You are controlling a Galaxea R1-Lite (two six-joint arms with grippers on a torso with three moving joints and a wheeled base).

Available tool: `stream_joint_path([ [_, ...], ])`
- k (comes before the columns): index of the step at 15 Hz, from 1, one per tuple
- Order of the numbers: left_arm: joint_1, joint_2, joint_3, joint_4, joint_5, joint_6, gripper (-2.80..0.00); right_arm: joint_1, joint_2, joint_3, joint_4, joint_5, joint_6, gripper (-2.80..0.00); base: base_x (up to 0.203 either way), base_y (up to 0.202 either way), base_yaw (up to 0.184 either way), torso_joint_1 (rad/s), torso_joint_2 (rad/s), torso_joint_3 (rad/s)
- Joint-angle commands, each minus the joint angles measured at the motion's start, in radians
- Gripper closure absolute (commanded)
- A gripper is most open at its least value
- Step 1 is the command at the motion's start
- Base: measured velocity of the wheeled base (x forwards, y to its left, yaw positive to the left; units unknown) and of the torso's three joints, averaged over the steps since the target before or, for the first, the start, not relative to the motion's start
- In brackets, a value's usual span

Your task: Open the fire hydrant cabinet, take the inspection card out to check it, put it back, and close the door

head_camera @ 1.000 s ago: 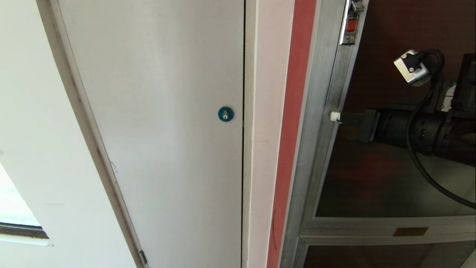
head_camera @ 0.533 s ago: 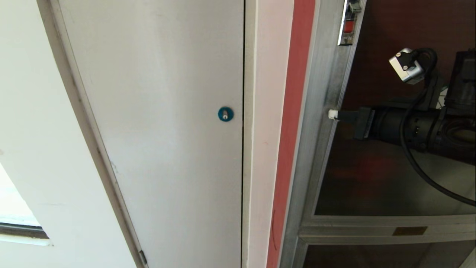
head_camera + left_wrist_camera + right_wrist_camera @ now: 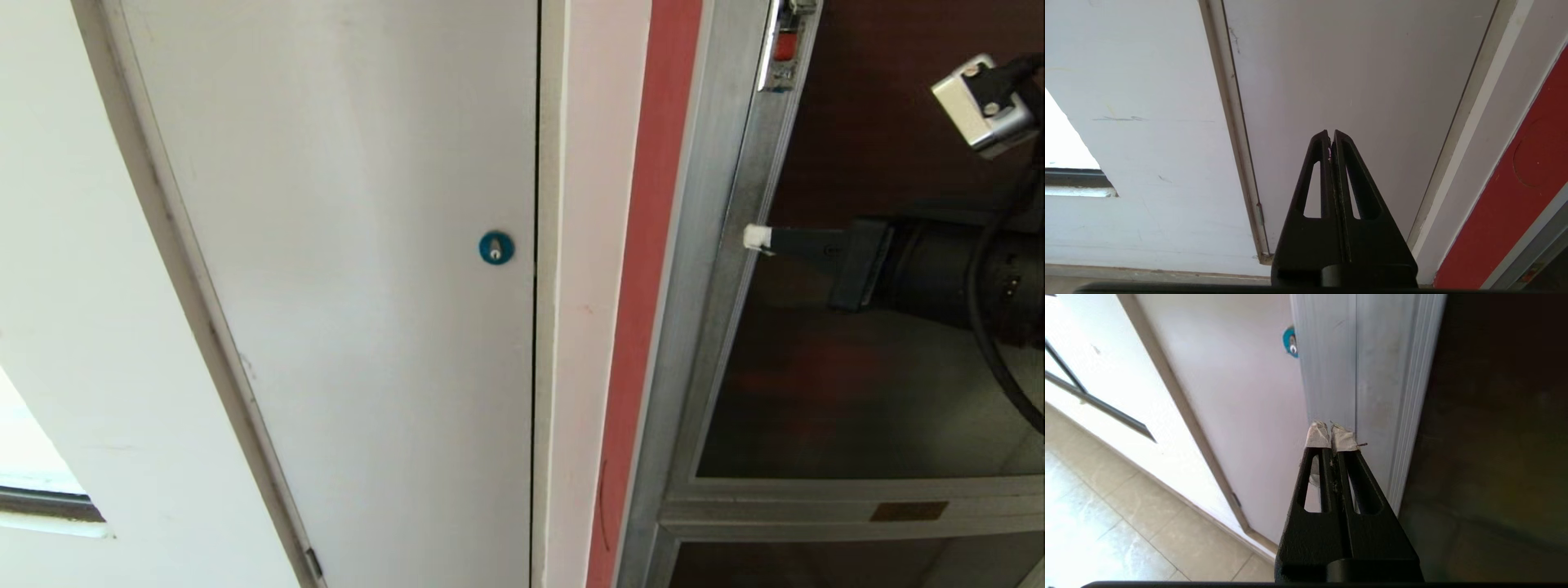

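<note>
The fire hydrant cabinet shows its red edge strip (image 3: 653, 245) and silver frame (image 3: 704, 245) at the right of the head view. The door (image 3: 849, 400) is dark tinted glass in an aluminium frame, with a small red latch (image 3: 785, 45) at its top edge. My right gripper (image 3: 758, 238) is shut and holds nothing. Its white-taped fingertips (image 3: 1318, 436) rest against the door's silver upright (image 3: 1372, 375). My left gripper (image 3: 1331, 132) is shut and empty, parked low before the white panel door (image 3: 1351, 73). The inspection card is out of view.
A plain white door (image 3: 351, 286) with a blue round lock (image 3: 495, 247) fills the left and middle. A white jamb (image 3: 584, 286) separates it from the cabinet. Tiled floor (image 3: 1106, 506) lies below. A brass plate (image 3: 908, 511) sits on the door's lower rail.
My right arm has shifted right and a little up in the head view. The door's latch edge has moved the same way with the shut fingertips still on it.
</note>
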Motion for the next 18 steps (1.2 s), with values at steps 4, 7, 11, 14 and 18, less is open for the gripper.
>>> stream_joint_path([
  [4, 0.000, 0.000, 0.000, 0.000, 0.000, 0.000, 0.00, 0.009, -0.009, -0.048, -0.003, 0.001, 0.003, 0.00, 0.000, 0.000, 0.000, 0.000, 0.00, 0.000],
  [7, 0.000, 0.000, 0.000, 0.000, 0.000, 0.000, 0.00, 0.002, 0.021, -0.100, -0.003, -0.005, 0.005, 0.00, 0.000, 0.000, 0.000, 0.000, 0.00, 0.000],
  [11, 0.000, 0.000, 0.000, 0.000, 0.000, 0.000, 0.00, -0.002, 0.076, -0.163, -0.003, -0.097, 0.003, 0.00, 0.000, 0.000, 0.000, 0.000, 0.00, 0.000],
  [14, 0.000, 0.000, 0.000, 0.000, 0.000, 0.000, 0.00, -0.021, 0.100, -0.169, -0.003, -0.109, 0.003, 0.00, 0.000, 0.000, 0.000, 0.000, 0.00, 0.000],
  [18, 0.000, 0.001, 0.000, 0.000, 0.000, 0.000, 0.00, -0.045, 0.122, -0.176, -0.003, -0.126, 0.002, 0.00, 0.000, 0.000, 0.000, 0.000, 0.00, 0.000],
])
